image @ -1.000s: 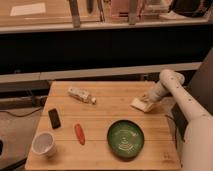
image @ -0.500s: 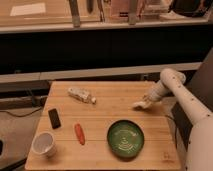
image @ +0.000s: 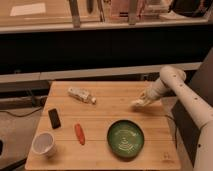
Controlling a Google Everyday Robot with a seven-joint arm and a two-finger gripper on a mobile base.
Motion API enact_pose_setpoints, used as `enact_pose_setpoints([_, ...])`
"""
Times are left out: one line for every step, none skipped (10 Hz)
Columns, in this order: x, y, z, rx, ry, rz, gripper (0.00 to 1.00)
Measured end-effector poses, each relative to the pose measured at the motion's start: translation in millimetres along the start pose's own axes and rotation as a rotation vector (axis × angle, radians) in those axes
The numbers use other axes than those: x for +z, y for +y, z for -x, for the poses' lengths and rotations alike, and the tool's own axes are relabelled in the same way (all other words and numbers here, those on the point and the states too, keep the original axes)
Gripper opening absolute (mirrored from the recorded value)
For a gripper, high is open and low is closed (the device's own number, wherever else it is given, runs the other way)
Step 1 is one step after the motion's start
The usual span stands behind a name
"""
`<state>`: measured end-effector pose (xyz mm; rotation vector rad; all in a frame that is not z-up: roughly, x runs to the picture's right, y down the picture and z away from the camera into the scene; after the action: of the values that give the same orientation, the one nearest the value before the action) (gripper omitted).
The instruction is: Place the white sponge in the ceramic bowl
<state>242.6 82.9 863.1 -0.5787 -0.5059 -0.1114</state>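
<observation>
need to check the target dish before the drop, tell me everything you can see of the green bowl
The green bowl is round, shallow and dark green, with pale concentric rings inside and what looks like a glazed ceramic surface. It sits upright on the wooden table, near the front edge, right of centre. Nothing lies in it and nothing touches it. The orange object lies apart to its left. The gripper, with the white sponge at its tip, is above and to the right, farther back, not yet over the bowl.

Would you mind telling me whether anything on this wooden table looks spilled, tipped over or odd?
Only the clear plastic bottle lies on its side at the table's back left; nothing has spilled. The gripper is at the white sponge, right of centre.
</observation>
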Motion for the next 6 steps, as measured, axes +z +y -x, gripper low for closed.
enact_pose_setpoints([-4,-1,5,-0.007,-0.002,-0.006,0.00])
enact_pose_setpoints([-11,-2,12,-0.017,-0.005,-0.015,0.00])
enact_pose_setpoints([-14,-2,15,-0.021,-0.006,-0.022,0.00])
enact_pose_setpoints([-18,-3,18,-0.026,-0.008,-0.031,0.00])
enact_pose_setpoints([-25,-4,23,-0.031,-0.010,-0.041,0.00])
enact_pose_setpoints([-31,-4,27,-0.039,-0.014,-0.049,0.00])
